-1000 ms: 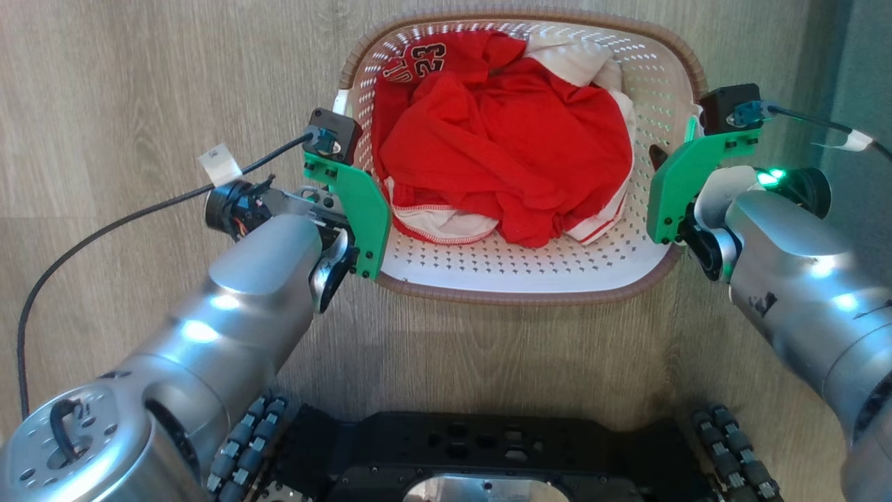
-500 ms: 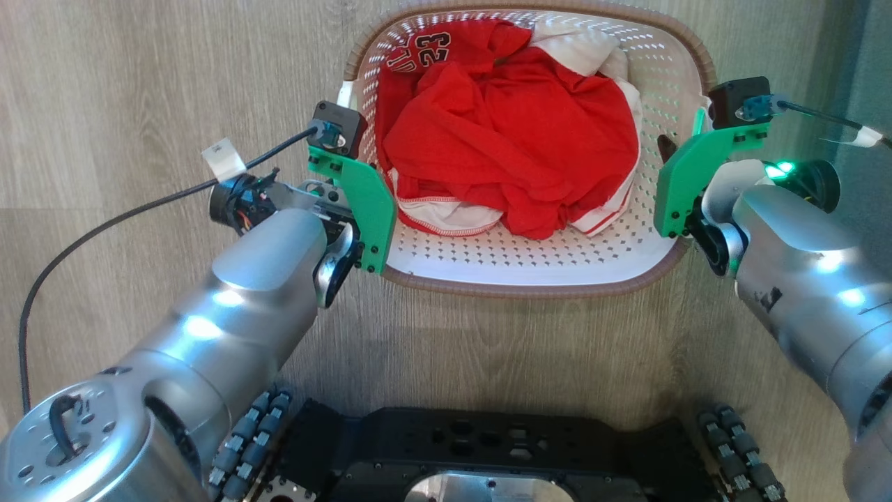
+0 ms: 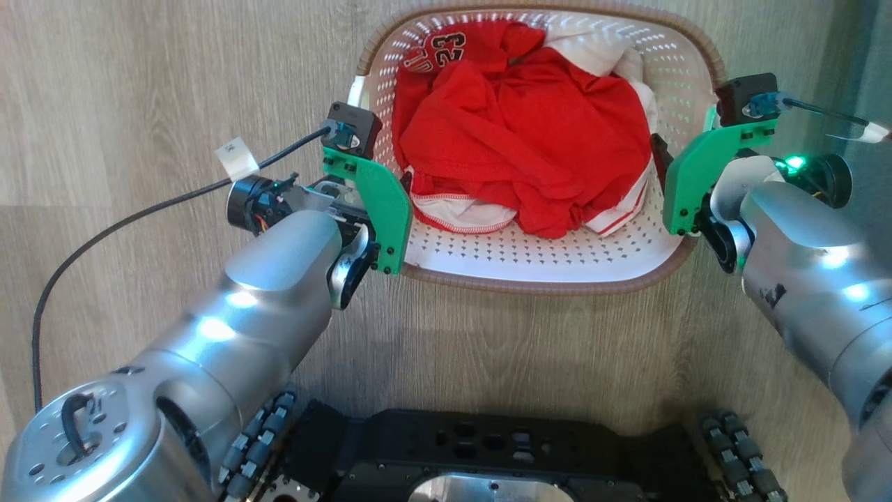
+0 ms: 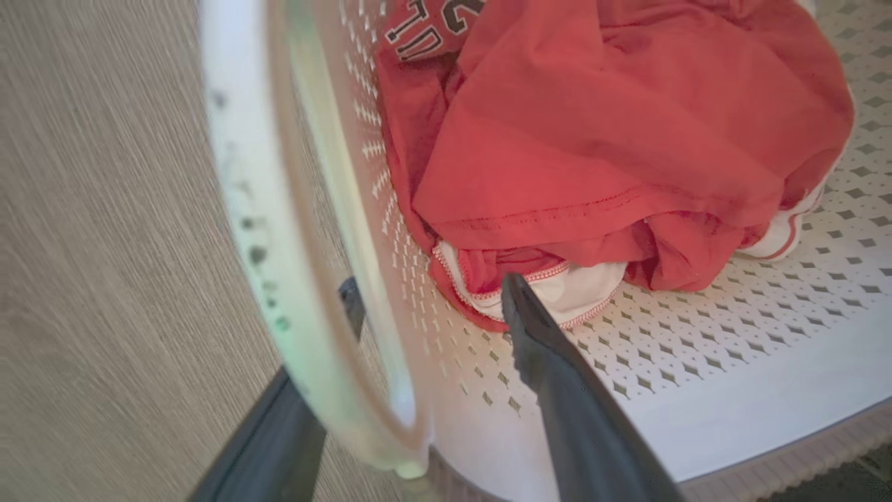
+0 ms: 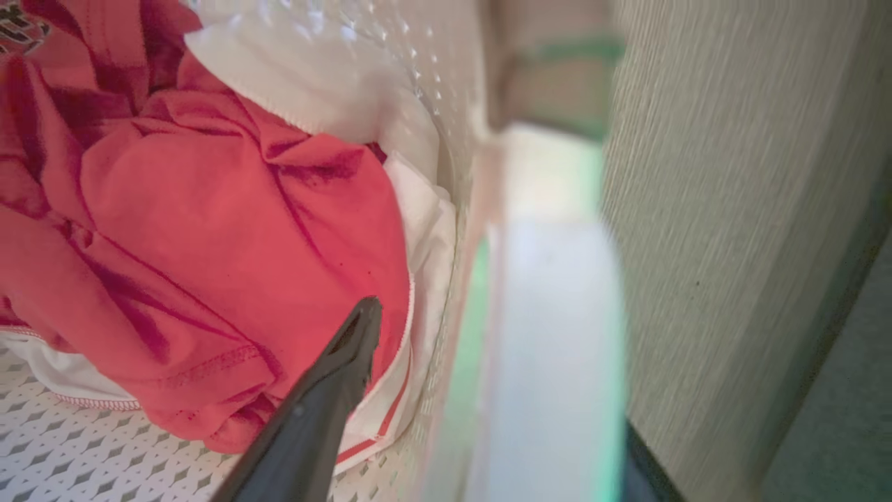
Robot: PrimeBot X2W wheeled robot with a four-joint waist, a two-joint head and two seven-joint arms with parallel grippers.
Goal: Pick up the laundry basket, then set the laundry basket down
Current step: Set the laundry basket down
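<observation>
Straddling side walls of cream-white perforated plastic laundry basket (image 3: 529, 275), brown woven rim: left gripper (image 4: 431, 284), right gripper (image 3: 670, 150); both open, not clamping. Basket between arms, before robot. Release step, likely; next needs grippers drawn clear.

Left wrist view: the handle (image 4: 237, 174) of the laundry basket (image 4: 697, 335), a blurred pale arc, hides most of the outer finger of the left gripper (image 4: 428, 289). Right wrist view: a blurred pale band (image 5: 557, 314) hides the outer finger of the right gripper (image 5: 481, 314); both grippers are open
</observation>
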